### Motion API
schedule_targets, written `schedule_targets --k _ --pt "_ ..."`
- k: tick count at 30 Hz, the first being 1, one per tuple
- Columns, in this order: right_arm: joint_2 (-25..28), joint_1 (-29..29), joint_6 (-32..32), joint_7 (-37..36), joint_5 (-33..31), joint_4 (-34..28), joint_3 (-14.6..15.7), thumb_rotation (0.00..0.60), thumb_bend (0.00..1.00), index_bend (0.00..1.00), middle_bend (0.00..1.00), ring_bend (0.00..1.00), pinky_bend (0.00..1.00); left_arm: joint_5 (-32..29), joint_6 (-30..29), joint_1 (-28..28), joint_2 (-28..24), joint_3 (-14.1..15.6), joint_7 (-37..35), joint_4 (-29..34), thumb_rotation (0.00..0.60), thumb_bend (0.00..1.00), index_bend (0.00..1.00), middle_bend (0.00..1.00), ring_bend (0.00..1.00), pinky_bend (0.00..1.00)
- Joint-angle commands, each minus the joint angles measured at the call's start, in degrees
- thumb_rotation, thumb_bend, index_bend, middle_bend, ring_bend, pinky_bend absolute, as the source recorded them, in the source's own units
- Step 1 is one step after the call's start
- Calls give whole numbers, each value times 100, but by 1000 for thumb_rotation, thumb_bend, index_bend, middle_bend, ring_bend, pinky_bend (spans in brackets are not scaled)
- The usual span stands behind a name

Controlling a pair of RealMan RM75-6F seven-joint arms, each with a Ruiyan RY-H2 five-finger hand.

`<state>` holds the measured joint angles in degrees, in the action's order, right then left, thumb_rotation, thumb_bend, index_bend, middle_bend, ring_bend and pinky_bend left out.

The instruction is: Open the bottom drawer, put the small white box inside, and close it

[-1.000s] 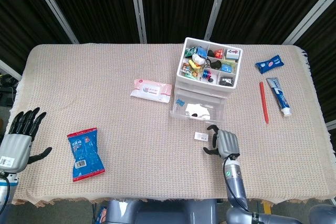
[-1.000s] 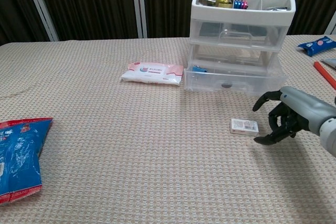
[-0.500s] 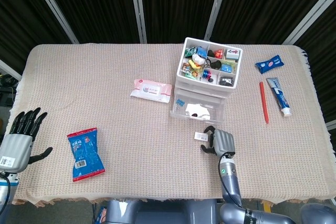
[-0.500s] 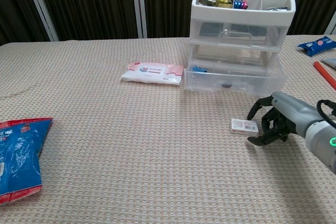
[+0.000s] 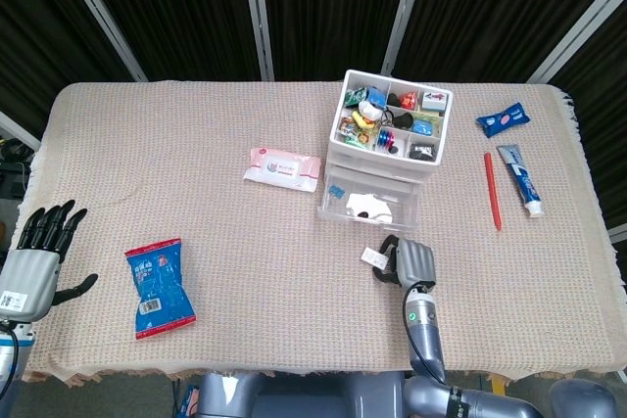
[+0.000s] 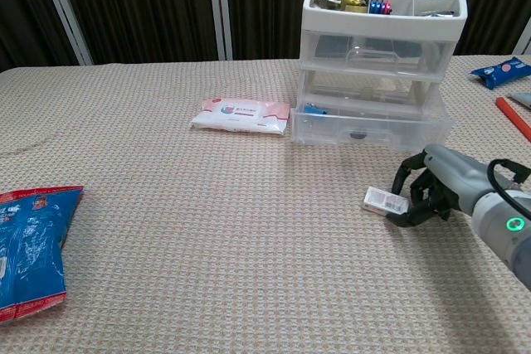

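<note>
Right robot hand [image 6: 433,191] is down low on the tabletop [image 6: 207,238], fingers curled round the near end of the small white box [image 6: 385,201], which sits tilted with one edge lifted off the cloth. That puts the box just in front of the drawer unit [image 6: 375,80], a little right of its centre. The bottom drawer [image 6: 369,128] is pulled out, its clear front edge sticking forward toward the robot hand; from the head view its open top [image 5: 367,205] shows a few small items inside. Only a narrow strip of bare cloth lies between box and drawer front.

Left robot hand [image 5: 37,256] hangs at the near left table edge, fingers spread, holding nothing. A blue snack bag [image 5: 160,287] lies near it, and a pink wipes pack [image 5: 282,167] sits left of the drawers. Right of the unit lie a red pen [image 5: 492,190], a tube [image 5: 519,179] and a blue packet [image 5: 503,119], well apart from the working hand.
</note>
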<state>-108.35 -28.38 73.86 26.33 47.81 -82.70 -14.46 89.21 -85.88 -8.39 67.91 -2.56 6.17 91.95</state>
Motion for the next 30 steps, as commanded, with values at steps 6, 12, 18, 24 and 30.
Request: schedule_targets --k 6,12,18,24,30 --pt "26 120 153 -174 342 -78 81 600 188 635 780 771 624 7 -12 3 0 -1 -15 -1 600 206 76 0 0 0" --pt "331 369 382 -348 687 -582 303 600 189 635 780 771 624 16 -20 5 3 1 -12 -1 600 207 76 0 0 0" --pt "986 734 664 -735 1200 -1659 508 600 194 635 781 771 624 43 -45 19 4 18 16 -17 600 209 76 0 0 0" --pt "1381 674 845 -554 1541 -2278 226 600 194 635 780 771 624 56 -65 25 21 18 54 -16 600 210 77 0 0 0" --pt "1498 339 642 -86 1057 -2252 -385 600 193 635 781 771 625 57 -88 28 37 5 54 -43 600 210 77 0 0 0"
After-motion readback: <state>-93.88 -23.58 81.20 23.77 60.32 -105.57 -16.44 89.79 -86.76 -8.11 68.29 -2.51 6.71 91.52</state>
